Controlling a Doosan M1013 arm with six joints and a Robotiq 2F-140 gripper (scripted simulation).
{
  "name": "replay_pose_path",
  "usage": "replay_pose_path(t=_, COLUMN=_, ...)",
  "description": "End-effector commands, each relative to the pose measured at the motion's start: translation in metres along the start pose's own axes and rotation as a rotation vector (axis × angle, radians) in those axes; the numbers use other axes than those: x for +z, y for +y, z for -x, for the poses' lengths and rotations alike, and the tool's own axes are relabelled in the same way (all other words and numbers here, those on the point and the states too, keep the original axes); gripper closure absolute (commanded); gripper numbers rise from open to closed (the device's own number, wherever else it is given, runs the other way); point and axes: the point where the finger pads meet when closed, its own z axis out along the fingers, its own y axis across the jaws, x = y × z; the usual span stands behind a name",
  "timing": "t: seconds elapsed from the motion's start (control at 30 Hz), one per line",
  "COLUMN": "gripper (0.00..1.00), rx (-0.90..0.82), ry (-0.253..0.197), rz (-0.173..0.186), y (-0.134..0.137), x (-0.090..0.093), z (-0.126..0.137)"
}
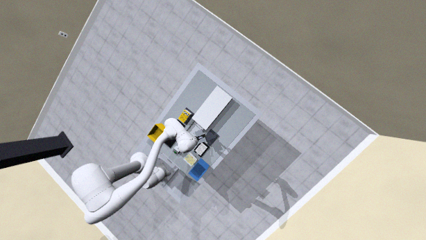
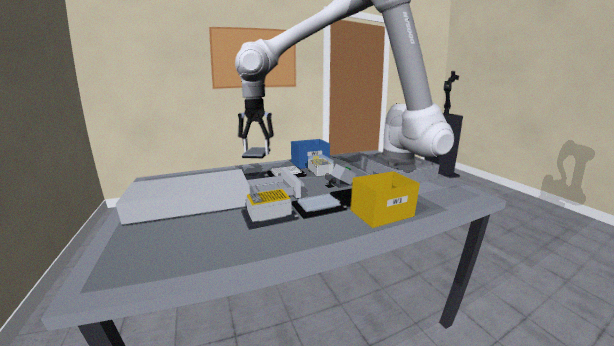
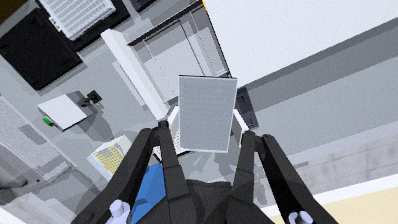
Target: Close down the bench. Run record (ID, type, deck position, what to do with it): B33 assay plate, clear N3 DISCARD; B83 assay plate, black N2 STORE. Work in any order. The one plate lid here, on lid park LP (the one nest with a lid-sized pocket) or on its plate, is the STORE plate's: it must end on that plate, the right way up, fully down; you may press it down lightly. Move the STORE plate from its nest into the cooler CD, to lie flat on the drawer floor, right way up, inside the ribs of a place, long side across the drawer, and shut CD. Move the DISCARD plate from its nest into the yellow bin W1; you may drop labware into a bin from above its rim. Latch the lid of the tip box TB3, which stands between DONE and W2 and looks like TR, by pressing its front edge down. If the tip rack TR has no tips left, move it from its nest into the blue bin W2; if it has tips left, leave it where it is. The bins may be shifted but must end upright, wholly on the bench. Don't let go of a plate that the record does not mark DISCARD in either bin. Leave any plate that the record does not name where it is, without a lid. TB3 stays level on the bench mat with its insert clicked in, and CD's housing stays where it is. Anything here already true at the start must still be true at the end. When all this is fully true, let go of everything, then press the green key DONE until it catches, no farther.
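Note:
My gripper (image 3: pixel 205 115) is shut on the flat grey plate lid (image 3: pixel 207 112) and holds it level, high above the back of the deck; the gripper also shows in the exterior view (image 2: pixel 255 146) with the lid (image 2: pixel 254 152). Straight below the lid, a white-rimmed plate with a dark centre (image 1: pixel 201 149) is mostly hidden by it in the wrist view. The clear plate (image 2: pixel 320 202) lies in its nest beside the yellow bin W1 (image 2: pixel 385 197). The cooler CD (image 2: pixel 182 197) has its drawer (image 3: pixel 175 55) pulled open, with nothing on the drawer floor.
The tip rack TR (image 2: pixel 268 202) with a yellow top stands in front of the cooler. Tip box TB3 (image 3: pixel 109 155) sits beside the blue bin W2 (image 2: pixel 310 150). The green DONE key (image 3: pixel 47 120) is on a small plate. An empty dark nest (image 3: pixel 37 50) lies near the clear plate.

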Motion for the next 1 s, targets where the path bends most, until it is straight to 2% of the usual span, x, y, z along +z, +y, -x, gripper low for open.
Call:
replay_pose_path(t=0.0, gripper=1.0, rx=-0.14, ry=0.006, rz=-0.001, y=-0.007, x=0.0, z=-0.008)
replay_pose_path(t=0.33, gripper=1.0, rx=-0.474, ry=0.006, rz=0.0, y=-0.025, x=0.0, z=-0.028)
replay_pose_path(t=0.97, gripper=1.0, rx=-0.491, ry=0.006, rz=0.0, y=-0.052, x=-0.001, z=-0.058)
